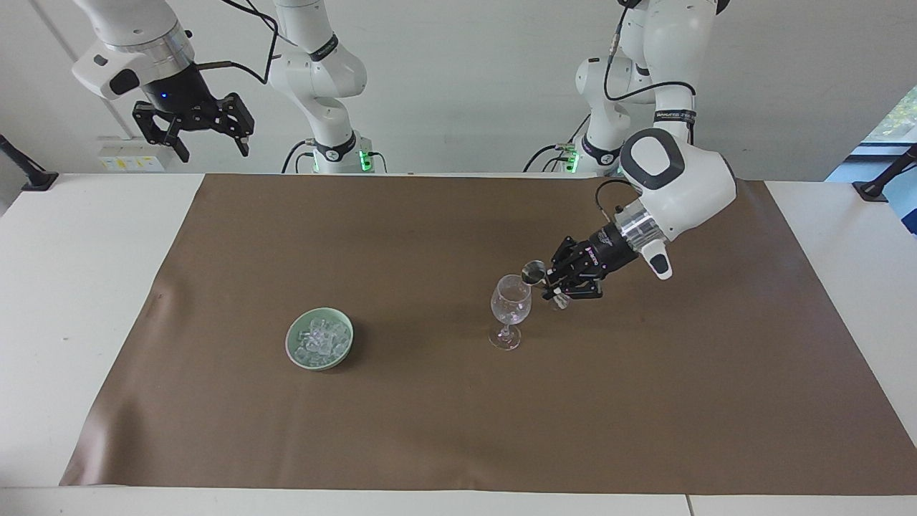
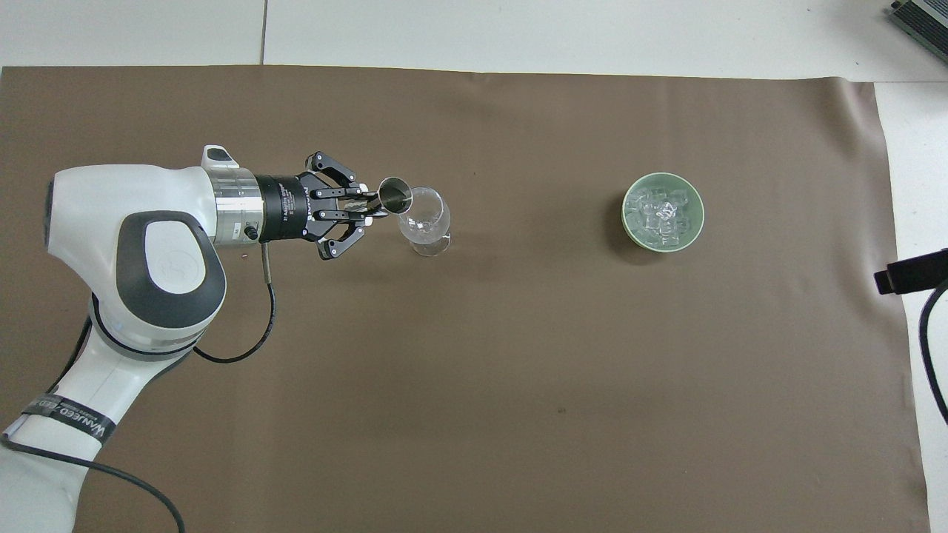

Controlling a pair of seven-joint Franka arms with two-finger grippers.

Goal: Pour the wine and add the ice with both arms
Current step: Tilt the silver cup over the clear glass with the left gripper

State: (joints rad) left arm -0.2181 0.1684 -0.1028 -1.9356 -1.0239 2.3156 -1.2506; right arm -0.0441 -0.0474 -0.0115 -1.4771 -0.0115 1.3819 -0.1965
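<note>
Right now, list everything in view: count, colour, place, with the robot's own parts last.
Table: one, white, under everything.
Cloth: one, brown, spread over the table.
Glass: one, clear, stemmed, upright on the cloth, toward the left arm's end.
Bowl: one, pale green, on the cloth, toward the right arm's end.
Ice: many clear cubes, in the bowl.
Jigger: one, steel, held tilted at the glass rim.
Left gripper: one, black, shut on the jigger beside the glass.
Right gripper: one, black, fingers open, waiting high over the right arm's end of the table.
</note>
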